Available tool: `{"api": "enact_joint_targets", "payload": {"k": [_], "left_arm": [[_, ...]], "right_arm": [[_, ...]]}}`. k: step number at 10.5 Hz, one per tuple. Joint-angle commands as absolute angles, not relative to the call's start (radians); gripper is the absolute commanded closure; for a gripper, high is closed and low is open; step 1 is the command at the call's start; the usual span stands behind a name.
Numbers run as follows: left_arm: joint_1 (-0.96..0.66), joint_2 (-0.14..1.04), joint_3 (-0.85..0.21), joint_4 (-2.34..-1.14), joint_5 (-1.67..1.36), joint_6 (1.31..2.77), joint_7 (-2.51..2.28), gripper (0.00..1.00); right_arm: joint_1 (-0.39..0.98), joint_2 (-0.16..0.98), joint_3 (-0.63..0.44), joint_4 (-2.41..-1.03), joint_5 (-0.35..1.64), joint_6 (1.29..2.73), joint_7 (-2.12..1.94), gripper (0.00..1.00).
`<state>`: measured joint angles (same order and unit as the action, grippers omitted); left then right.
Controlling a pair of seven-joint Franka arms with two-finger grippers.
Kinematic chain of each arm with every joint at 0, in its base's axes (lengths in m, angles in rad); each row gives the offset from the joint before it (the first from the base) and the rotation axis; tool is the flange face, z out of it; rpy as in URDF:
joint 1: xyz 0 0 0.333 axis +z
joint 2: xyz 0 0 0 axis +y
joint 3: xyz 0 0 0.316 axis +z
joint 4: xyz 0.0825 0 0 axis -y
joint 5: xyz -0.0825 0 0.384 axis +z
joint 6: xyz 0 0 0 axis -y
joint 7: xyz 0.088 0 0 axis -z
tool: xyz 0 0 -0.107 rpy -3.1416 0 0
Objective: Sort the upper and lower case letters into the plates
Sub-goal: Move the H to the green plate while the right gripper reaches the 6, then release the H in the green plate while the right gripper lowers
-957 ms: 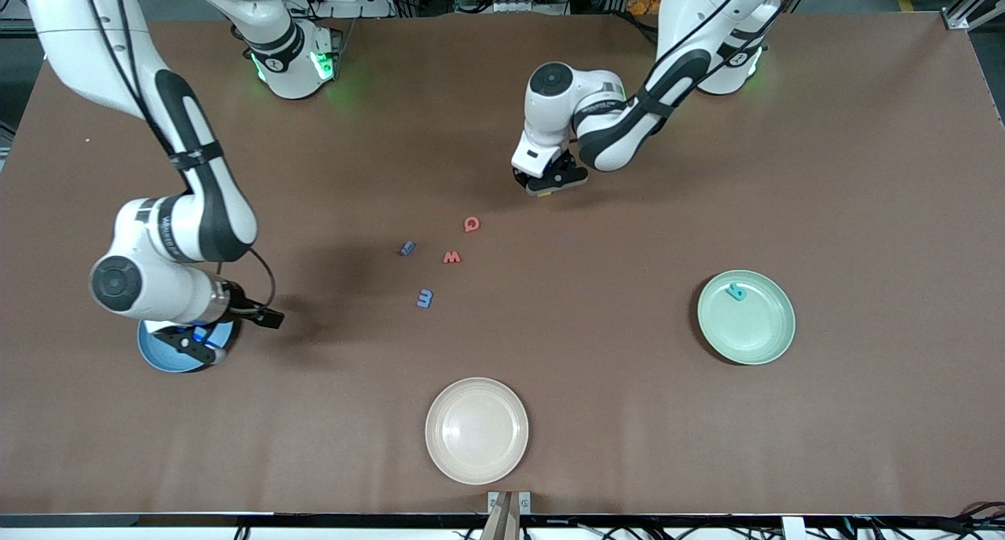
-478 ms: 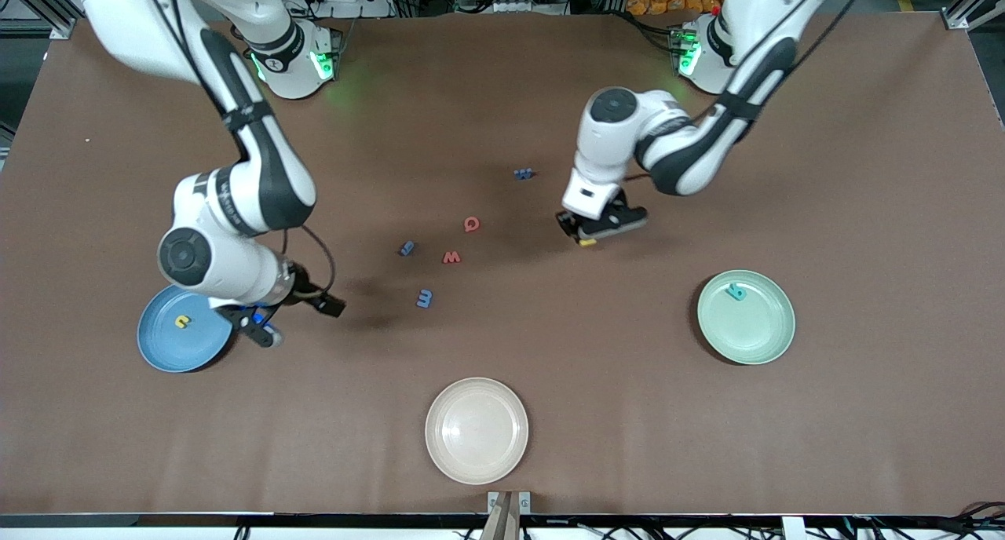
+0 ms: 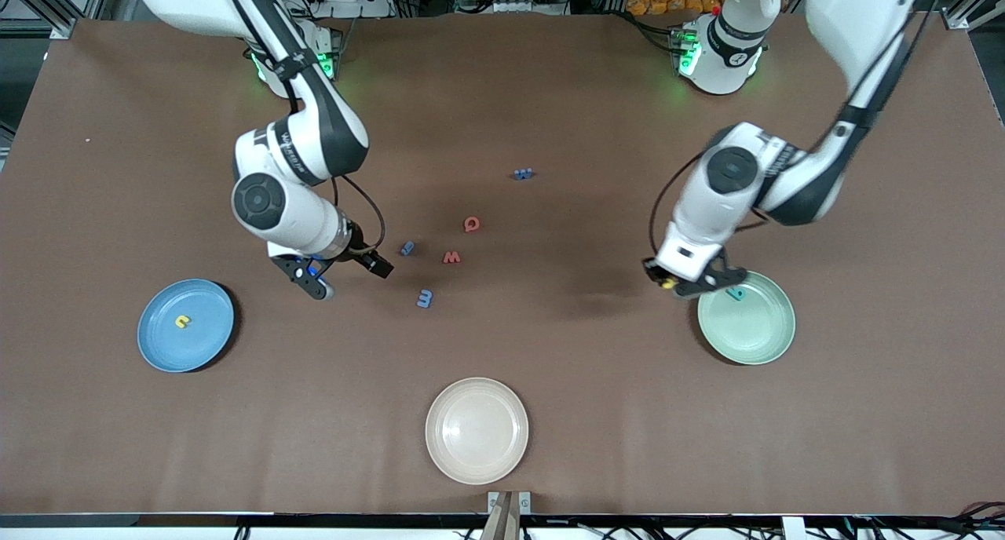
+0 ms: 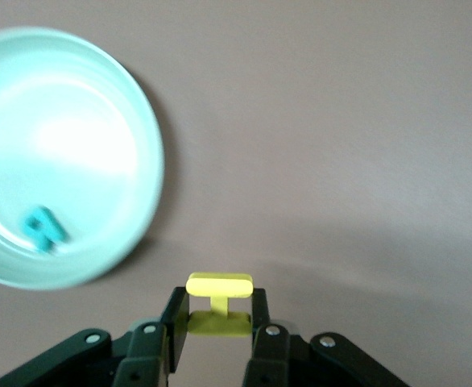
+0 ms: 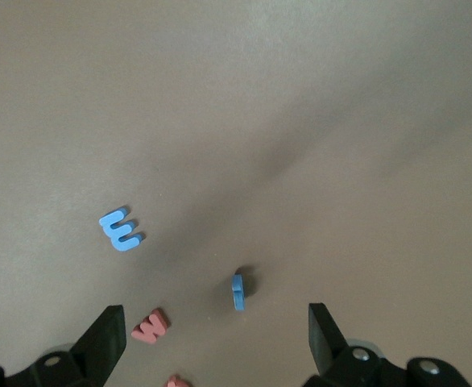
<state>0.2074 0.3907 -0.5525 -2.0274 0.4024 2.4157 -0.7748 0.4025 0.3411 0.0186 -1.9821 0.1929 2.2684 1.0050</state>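
A yellow letter (image 4: 219, 302) is gripped between the fingers of the left pincer (image 4: 217, 324), which is held over the worktop (image 3: 597, 383) at the rim of the mint green plate (image 3: 754, 336); a teal letter (image 3: 736, 293) lies in that plate. The right pincer (image 3: 308, 276) is spread wide and empty over the worktop near a blue letter (image 3: 407, 248) standing on edge. Close by are seen two red letters (image 3: 451, 257), a second blue letter (image 3: 425, 298) and a third blue letter (image 3: 523, 174). In the blue plate (image 3: 169, 348) a small yellow letter (image 3: 183, 321) is found.
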Motion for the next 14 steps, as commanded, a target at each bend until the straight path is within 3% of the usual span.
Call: {"api": "enact_joint_targets", "payload": {"k": [1,5,6,8,14], "left_arm": [[0.202,0.383,-0.439,-1.999,0.316,2.388,-0.521,1.0],[0.202,0.432,-0.295,-1.994,0.298,2.393,-0.269,1.0],[0.202,0.443,-0.288,-1.987,0.296,2.395,-0.262,0.86],[0.201,0.443,-0.288,-1.982,0.296,2.395,-0.259,0.0],[0.17,0.404,-0.316,-1.973,0.295,2.353,-0.294,0.0]], "right_arm": [[0.457,0.311,0.012,-2.12,0.209,2.431,1.09,0.0],[0.505,0.386,0.011,-2.144,0.207,2.516,1.103,0.0],[0.514,0.405,0.011,-2.145,0.207,2.539,1.104,0.0],[0.538,0.443,0.009,-2.144,0.204,2.584,1.104,0.0],[0.541,0.472,0.006,-2.145,0.195,2.591,1.104,0.0]]}}
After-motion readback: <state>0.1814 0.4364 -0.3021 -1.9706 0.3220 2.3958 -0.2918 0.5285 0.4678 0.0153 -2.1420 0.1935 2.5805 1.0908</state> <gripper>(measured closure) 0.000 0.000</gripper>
